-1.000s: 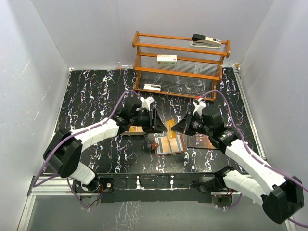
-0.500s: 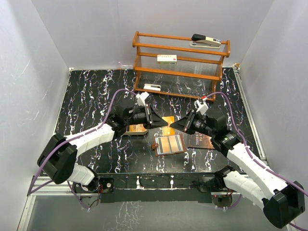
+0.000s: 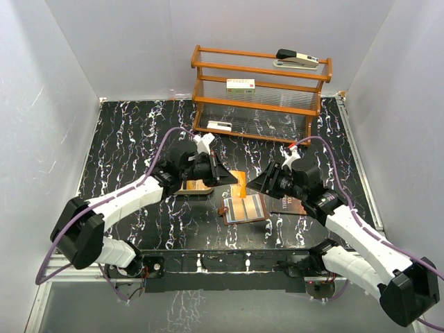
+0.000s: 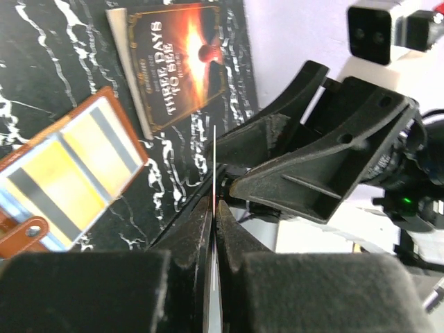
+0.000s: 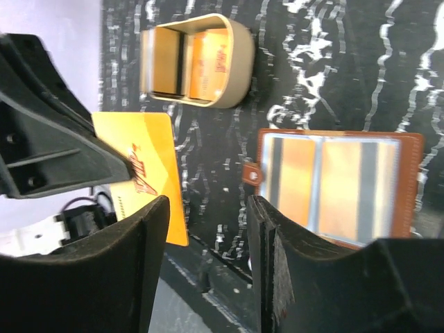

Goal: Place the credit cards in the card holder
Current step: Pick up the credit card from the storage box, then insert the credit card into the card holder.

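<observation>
Black marbled table (image 3: pixel 125 139) carries the open card holder (image 3: pixel 244 207) just below both claws. The left gripper (image 3: pixel 234 182) is closed on an orange credit card (image 5: pixel 146 173), the right gripper (image 3: pixel 255 186) open and empty beside it. Probably insertion is next: tilt the card down into a pocket.

The black, white-streaked worktop (image 3: pixel 125 139) carries a brown card holder (image 3: pixel 244 207), lying open and flat. A tan tray (image 5: pixel 244 62) with cards (image 5: pixel 215 59) inside sits left of it, a dark book (image 4: pixel 182 62) right of it. A wooden rack (image 3: pixel 263 105) stands at the back.
</observation>
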You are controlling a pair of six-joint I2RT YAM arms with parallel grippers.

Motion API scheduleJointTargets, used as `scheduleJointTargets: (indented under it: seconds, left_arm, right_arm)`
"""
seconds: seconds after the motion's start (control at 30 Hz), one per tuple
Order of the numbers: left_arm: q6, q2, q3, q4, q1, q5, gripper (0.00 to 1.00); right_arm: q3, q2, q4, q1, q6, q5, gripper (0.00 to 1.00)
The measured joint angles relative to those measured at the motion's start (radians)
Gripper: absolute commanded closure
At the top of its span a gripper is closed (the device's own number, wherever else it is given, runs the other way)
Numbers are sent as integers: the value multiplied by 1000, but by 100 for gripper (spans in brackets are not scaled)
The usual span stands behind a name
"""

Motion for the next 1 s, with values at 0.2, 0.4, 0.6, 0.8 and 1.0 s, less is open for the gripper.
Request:
scheduleJointTargets:
  seconds: [0.2,0.4,0.6,0.8,1.0]
  left_arm:
    - [75,97,47,-102,0,-55,100]
    - [100,193,47,-147,0,-81,100]
    - [87,252,47,-142,0,-93,100]
    - [39,292,45,-85,-11,-92,100]
    - [18,322,45,-69,-33,-92,100]
  right_arm:
    - [0,75,-69,0,-82,65,57]
    - [1,208,-118,0,-161,116,62]
    - [5,334,-156,0,-222,154,61]
    - [6,387,-174,0,-256,211,60]
    - [5,395,-164,0,-262,201,65]
